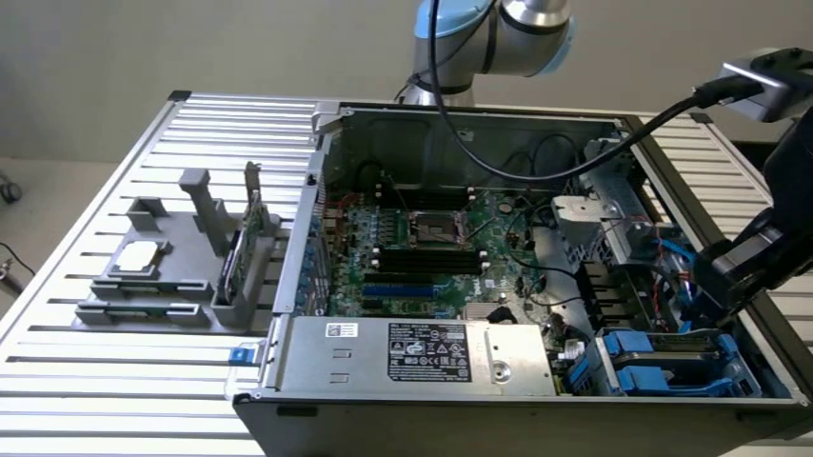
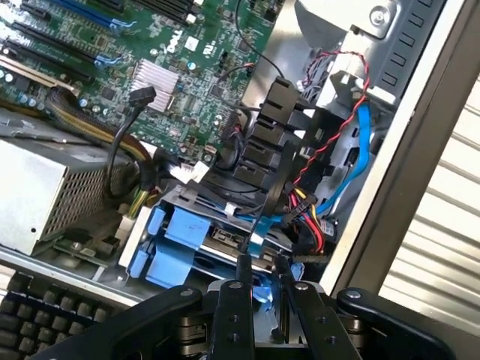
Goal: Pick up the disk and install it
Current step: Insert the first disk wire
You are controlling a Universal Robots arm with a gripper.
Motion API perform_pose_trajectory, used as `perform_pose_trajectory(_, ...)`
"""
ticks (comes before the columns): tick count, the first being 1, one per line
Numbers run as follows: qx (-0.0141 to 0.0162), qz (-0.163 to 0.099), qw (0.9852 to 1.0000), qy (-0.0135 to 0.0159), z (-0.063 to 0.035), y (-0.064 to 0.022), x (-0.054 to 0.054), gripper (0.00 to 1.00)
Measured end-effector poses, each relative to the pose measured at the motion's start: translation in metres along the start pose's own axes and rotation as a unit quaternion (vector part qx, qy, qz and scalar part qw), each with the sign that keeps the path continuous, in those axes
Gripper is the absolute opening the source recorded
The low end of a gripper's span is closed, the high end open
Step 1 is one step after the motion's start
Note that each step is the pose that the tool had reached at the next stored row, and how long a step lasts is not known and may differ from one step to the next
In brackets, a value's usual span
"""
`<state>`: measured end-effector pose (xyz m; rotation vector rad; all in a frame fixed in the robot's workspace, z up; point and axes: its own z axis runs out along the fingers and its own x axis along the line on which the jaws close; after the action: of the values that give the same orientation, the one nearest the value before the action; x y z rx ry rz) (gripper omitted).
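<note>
Where the open computer case [image 1: 292, 362] lies on the slatted metal worktop [image 1: 114, 381], the holdings are as follows. Item, arm: reaching into the case at the exterior view's right, with the claw [image 1: 707, 307] lowered over the drive bay in the near corner. Item, claw [image 2: 262, 267]: fingers [image 2: 244, 274] drawn narrowly together, closed on the blue edge of the disk [image 2: 187, 229]. Item, disk [image 1: 642, 367]: silver-grey face, blue carrier frame, lying flat in the drive bay, just beside the power supply [image 1: 420, 350]. Item, motherboard [image 1: 420, 238]: green, on the case floor, between the power supply and the far wall. Item, wiring: a blue cable [image 2: 360, 142] and red-and-black leads [image 2: 311, 225] near the bay. Item, grey fixture [image 1: 152, 309]: on the worktop at the exterior view's left, close beside the case, holding a small square chip [image 1: 140, 255] and an upright green card [image 1: 258, 224].
</note>
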<state>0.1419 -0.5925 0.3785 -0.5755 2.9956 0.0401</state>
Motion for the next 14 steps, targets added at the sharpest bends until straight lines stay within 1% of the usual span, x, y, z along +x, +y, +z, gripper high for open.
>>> perform_pose_trajectory(2, 0.0017, 0.018, 0.9998, -0.0001, 0.0001, 0.0, 0.0, 0.25)
perform_pose_trajectory(4, 0.0034, 0.036, 0.9993, -0.0003, 0.0004, 0.0, 0.0, 0.25)
perform_pose_trajectory(7, 0.006, 0.063, 0.998, -0.0005, 0.0006, 0.0, 0.0001, 0.25)
perform_pose_trajectory(10, 0.0086, 0.09, 0.9959, -0.0008, 0.0009, 0.0, 0.0001, 0.25)
perform_pose_trajectory(14, 0.0119, 0.126, 0.9919, -0.0011, 0.0013, 0.0, 0.0001, 0.25)
